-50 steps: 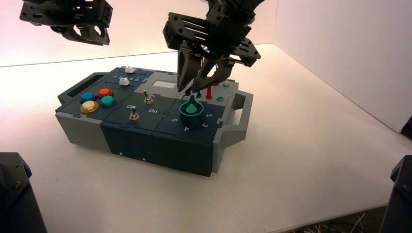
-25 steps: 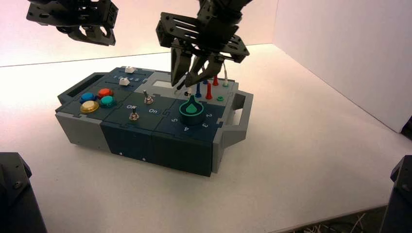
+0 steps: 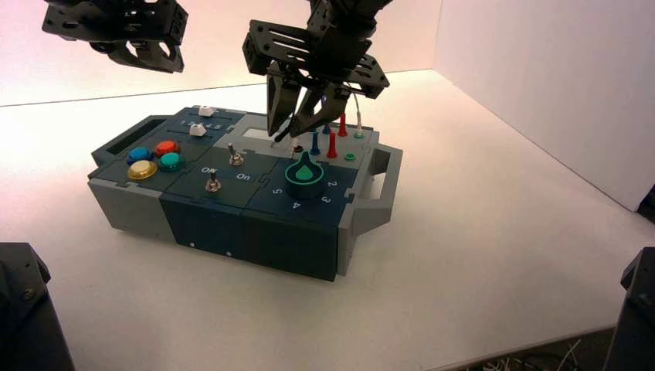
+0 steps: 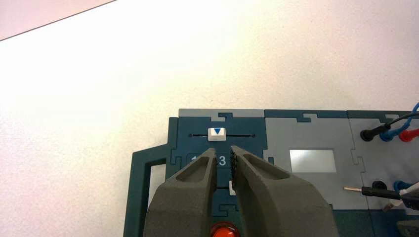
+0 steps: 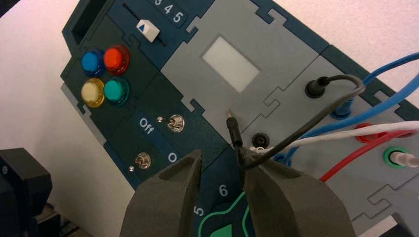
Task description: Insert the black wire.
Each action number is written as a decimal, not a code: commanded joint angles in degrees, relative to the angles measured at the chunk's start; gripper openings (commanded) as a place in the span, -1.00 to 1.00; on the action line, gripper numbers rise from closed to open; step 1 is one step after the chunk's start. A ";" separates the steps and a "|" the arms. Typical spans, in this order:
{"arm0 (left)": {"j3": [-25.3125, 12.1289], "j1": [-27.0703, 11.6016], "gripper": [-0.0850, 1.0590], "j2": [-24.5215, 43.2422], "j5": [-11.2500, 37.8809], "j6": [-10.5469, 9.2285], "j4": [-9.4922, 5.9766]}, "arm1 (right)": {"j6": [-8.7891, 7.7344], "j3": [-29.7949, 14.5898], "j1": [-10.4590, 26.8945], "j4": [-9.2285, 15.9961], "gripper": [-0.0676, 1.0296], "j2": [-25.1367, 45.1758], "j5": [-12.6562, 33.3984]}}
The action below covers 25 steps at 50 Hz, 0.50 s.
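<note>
White tabletop (image 3: 494, 232) and pale walls surrounded the box (image 3: 255, 224). Since a second earlier, the right gripper (image 5: 220, 170) had shifted left, fingers spread wide; the black wire (image 5: 296, 136) lay loose beside one finger, its plug beside the empty socket (image 5: 260, 139).

White tabletop (image 3: 494, 255), white wall (image 3: 556, 77) (right side).
</note>
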 commanded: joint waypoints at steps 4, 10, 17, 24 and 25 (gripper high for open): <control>-1.49 -0.35 -0.55 -0.44 -0.53 0.26 0.09 | -0.18 -2.81 -1.05 -0.97 -0.14 -1.05 0.79; -1.49 -0.35 -0.55 -0.44 -0.53 0.26 0.09 | -0.18 -4.31 -1.05 -1.67 -0.14 -0.70 1.41; -1.41 -0.35 -0.55 -0.70 -0.44 0.26 0.09 | -0.18 -5.45 -1.05 -2.11 -0.14 -0.09 1.93; -1.32 -0.35 -0.55 -0.79 -0.53 0.26 0.09 | -0.18 -6.06 -1.05 -2.29 -0.15 0.62 2.64; -1.41 -0.35 -0.55 -0.79 -0.53 0.26 0.09 | -0.18 -6.06 -1.05 -2.29 -0.16 0.70 2.72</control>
